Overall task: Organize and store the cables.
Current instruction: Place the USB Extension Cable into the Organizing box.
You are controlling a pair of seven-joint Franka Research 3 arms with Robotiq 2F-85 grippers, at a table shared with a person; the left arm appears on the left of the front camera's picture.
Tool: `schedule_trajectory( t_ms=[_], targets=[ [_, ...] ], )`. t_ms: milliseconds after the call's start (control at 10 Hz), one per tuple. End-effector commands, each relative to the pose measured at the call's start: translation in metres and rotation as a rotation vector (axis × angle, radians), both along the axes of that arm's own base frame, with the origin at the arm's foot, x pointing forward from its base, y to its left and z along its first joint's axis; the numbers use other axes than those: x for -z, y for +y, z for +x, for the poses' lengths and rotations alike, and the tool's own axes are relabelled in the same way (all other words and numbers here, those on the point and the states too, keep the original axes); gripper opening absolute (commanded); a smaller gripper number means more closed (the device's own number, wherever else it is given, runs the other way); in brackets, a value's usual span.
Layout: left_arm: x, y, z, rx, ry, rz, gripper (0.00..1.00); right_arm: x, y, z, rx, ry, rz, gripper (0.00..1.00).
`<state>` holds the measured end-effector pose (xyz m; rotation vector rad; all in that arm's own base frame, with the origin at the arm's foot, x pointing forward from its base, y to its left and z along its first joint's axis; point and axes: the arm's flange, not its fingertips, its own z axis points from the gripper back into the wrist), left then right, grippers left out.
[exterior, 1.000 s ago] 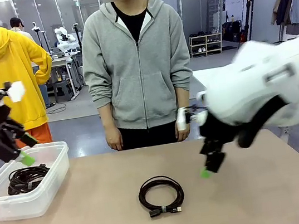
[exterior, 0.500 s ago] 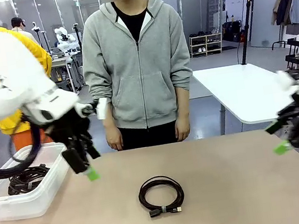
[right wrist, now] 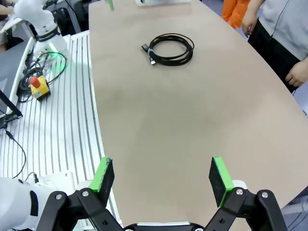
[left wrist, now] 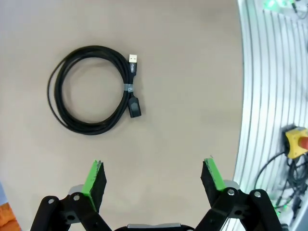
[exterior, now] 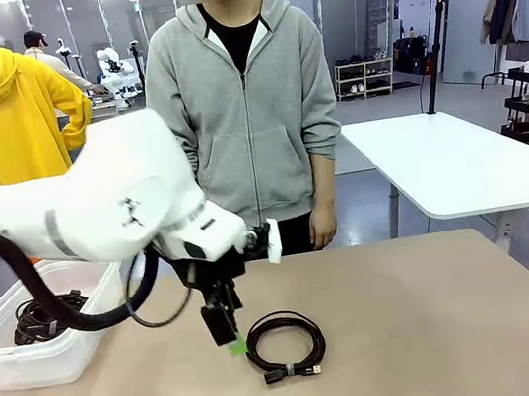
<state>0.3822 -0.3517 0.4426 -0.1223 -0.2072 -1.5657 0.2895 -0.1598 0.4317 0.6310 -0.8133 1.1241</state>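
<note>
Left wrist view: the thin black coiled cable [left wrist: 91, 90] is seen lying at eleven o'clock of the wide-spread, empty left gripper [left wrist: 154, 179]; light and floppy, it is judged best pinched at its small tie.

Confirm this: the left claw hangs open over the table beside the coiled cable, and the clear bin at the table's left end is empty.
Not quite. The left claw does hang open beside the coiled cable, but the clear bin is not empty: the front view shows black coiled cables already lying inside it.
</note>
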Motion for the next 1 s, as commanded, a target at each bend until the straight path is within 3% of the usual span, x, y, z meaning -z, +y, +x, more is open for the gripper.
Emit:
schedule_trajectory(
  t_ms=[0, 100, 200, 800, 900],
  targets=[
    [0.007, -0.021, 0.015, -0.038, -0.044, 0.061, 1.0, 0.015, -0.017, 0.002, -0.017, -0.034, 0.072, 1.0],
    [0.011, -0.024, 0.017, -0.021, -0.001, 0.027, 1.0, 0.023, -0.025, -0.001, -0.042, -0.041, 0.095, 1.0],
    [0.01, -0.01, 0.004, -0.009, -0.007, 0.032, 1.0, 0.01, -0.009, -0.005, 0.0, -0.009, 0.029, 1.0],
    [0.011, -0.016, 0.009, -0.013, -0.01, 0.035, 1.0, 0.01, -0.009, -0.005, 0.0, -0.009, 0.029, 1.0],
    [0.025, -0.033, 0.012, -0.03, -0.033, 0.05, 1.0, 0.01, -0.009, -0.005, 0.0, -0.009, 0.029, 1.0]
  ],
)
